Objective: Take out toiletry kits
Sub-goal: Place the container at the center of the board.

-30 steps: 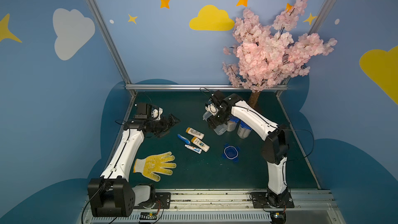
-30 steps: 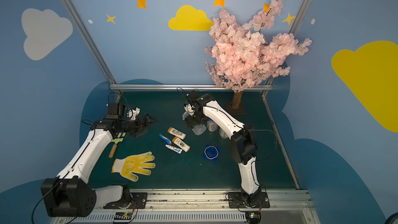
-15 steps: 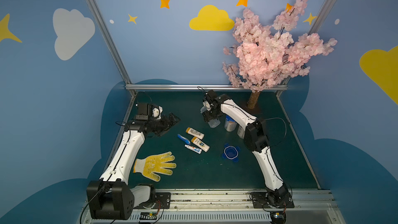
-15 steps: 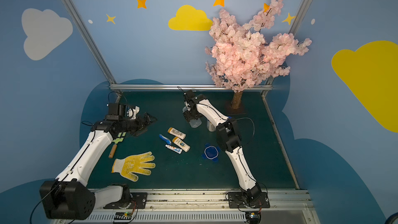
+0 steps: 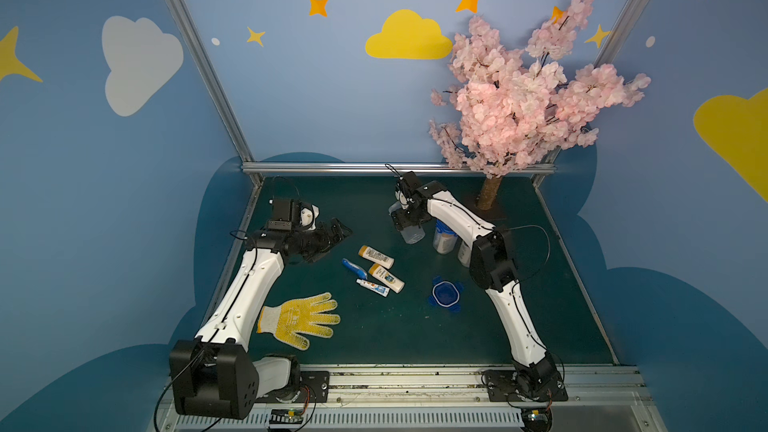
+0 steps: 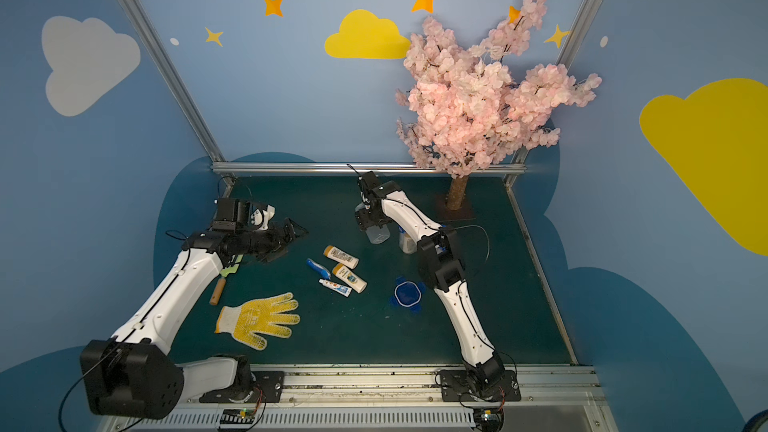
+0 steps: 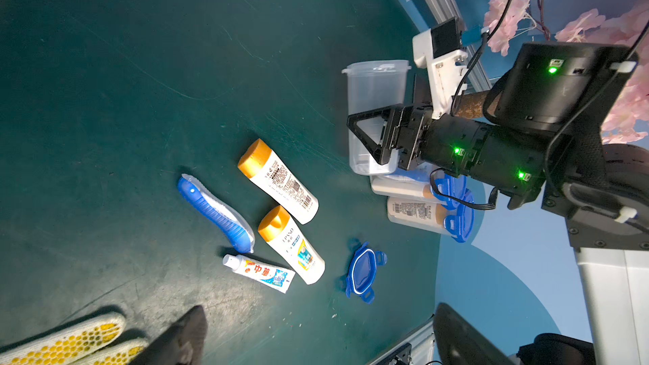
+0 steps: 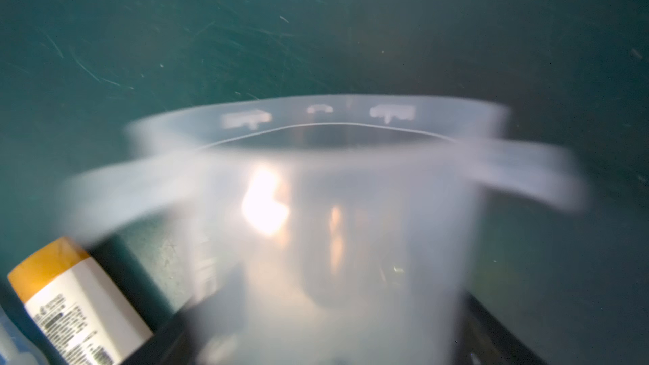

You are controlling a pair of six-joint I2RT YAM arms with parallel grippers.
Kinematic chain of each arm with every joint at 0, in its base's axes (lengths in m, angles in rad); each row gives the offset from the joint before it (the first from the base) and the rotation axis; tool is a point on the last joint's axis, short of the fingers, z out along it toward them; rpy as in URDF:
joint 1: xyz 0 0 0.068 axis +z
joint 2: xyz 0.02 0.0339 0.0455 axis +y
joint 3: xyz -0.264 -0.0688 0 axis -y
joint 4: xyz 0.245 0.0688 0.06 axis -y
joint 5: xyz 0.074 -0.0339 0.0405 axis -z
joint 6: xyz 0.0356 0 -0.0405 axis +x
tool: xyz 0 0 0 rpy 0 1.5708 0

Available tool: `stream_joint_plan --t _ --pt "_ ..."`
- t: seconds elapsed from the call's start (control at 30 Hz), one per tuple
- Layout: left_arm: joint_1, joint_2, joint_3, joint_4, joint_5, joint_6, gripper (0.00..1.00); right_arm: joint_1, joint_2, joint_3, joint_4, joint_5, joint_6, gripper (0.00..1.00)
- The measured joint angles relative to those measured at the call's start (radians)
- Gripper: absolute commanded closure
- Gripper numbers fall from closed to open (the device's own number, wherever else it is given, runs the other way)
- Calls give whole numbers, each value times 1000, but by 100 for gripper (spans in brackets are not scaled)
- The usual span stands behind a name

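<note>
Right claw (image 7: 368, 131) astride the sideways clear jar (image 7: 375, 86) at the far side of the table (image 5: 374, 347); clamped or loose, cannot tell. Left claw (image 5: 337, 238) spread wide, holding nothing, near the toiletries lying loose mid-table: two yellow-capped bottles (image 5: 376, 253), toothbrush (image 5: 354, 269), toothpaste tube (image 5: 372, 287). More bottles inside two lidded jars (image 7: 418, 214) beside the right arm.

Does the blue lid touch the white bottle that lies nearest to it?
Apart. The left wrist view shows bare green table between the blue lid and the white bottle.
</note>
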Motion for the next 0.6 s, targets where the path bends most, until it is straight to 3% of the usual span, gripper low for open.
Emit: stream_joint_plan --t 0.4,0.6 --pt "-39 13 14 -1 -31 0 0 0 -18 0 20 44 3 17" --pt "-74 20 55 -2 -56 -1 0 0 -137 -17 22 22 -4 17"
